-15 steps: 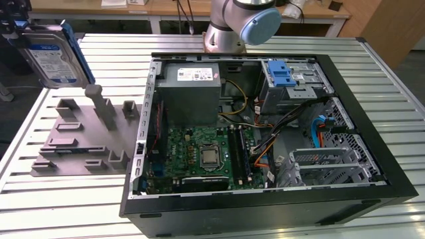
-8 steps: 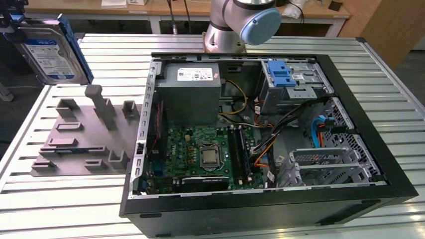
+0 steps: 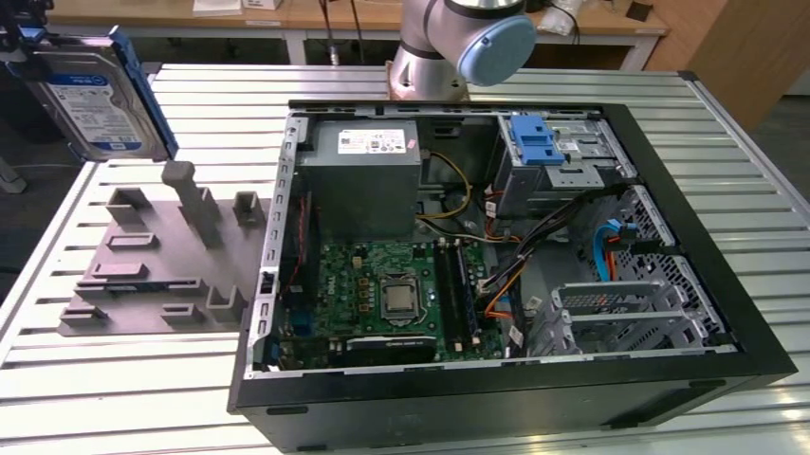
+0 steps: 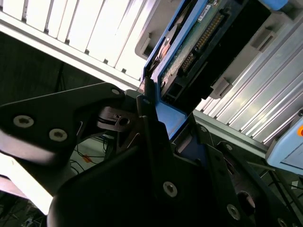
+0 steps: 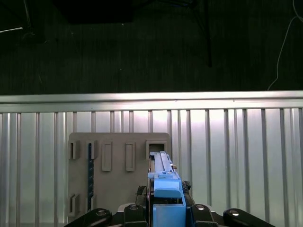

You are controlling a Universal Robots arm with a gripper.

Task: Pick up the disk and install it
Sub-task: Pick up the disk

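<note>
Disk (image 3: pixel 104 93) held in air, label showing, over table (image 3: pixel 215 106) far corner on the exterior view's left | above grey fixture (image 3: pixel 152 275) | gripper (image 4: pixel 165 118) clenched on disk's blue carrier | open case (image 3: pixel 506 246) just beside fixture, mid-table.

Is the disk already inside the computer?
No, the disk hangs in the air at the exterior view's left, outside the open computer case.

A ribbed metal table (image 3: pixel 114 389) stands before wooden workbenches (image 3: pixel 303 17).
</note>
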